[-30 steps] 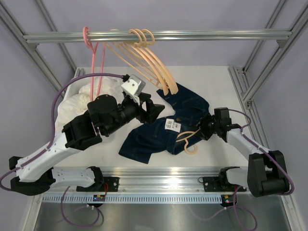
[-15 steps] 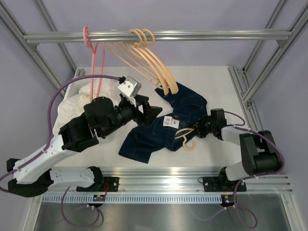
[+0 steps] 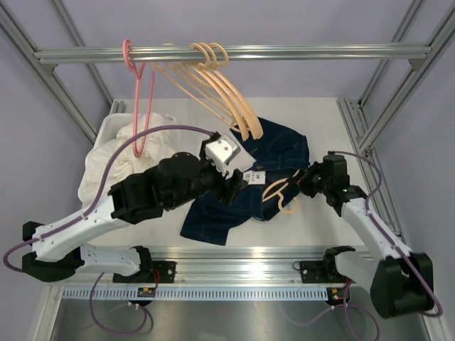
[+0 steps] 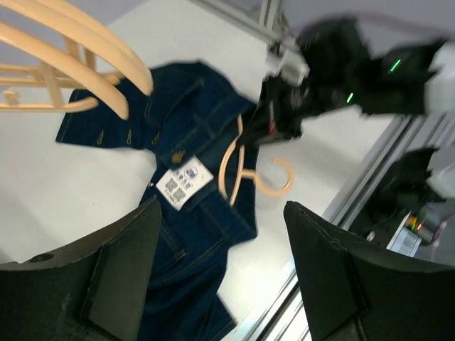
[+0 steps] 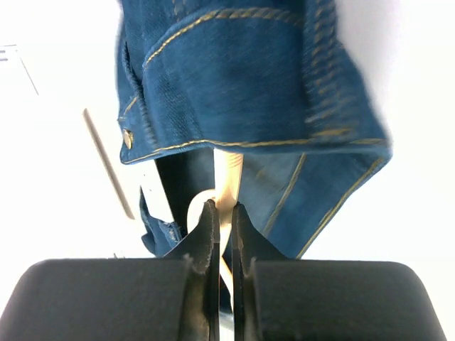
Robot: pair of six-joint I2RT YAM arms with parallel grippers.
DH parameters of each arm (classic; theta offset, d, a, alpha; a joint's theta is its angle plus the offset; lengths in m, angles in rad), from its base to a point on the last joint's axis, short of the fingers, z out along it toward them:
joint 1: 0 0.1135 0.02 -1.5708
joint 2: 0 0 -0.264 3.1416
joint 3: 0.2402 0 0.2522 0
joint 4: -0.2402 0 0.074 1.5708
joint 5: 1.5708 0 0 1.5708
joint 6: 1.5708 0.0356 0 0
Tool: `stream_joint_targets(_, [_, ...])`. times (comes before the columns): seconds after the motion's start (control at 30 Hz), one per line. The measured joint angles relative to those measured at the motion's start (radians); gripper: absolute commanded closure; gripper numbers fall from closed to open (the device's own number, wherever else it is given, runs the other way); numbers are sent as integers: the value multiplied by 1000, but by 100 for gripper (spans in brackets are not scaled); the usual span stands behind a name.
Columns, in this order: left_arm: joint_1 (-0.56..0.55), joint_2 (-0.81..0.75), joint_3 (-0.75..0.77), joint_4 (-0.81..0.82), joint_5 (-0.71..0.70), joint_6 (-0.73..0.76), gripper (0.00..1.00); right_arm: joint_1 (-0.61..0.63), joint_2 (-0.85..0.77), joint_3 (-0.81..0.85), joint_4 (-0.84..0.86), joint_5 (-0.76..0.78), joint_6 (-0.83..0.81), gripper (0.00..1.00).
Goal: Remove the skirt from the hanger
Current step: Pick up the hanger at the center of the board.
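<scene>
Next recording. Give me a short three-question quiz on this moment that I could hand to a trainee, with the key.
1. True or false: the right gripper is shut on the hanger that lies in the denim skirt.
2. Multiple choice: beside the peach hangers on the rail hangs one odd hanger. Its colour is: A pink, B blue, C green.
3. Fill in: the left gripper hovers over the denim skirt with nothing between its jaws, which stand ___.

Key: 1 true; 2 A; 3 open.
</scene>
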Motion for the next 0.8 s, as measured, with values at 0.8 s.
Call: stream_joint_targets(0.8, [-559, 150, -364, 159, -665, 359, 2, 3, -191, 691, -875, -24, -259, 100])
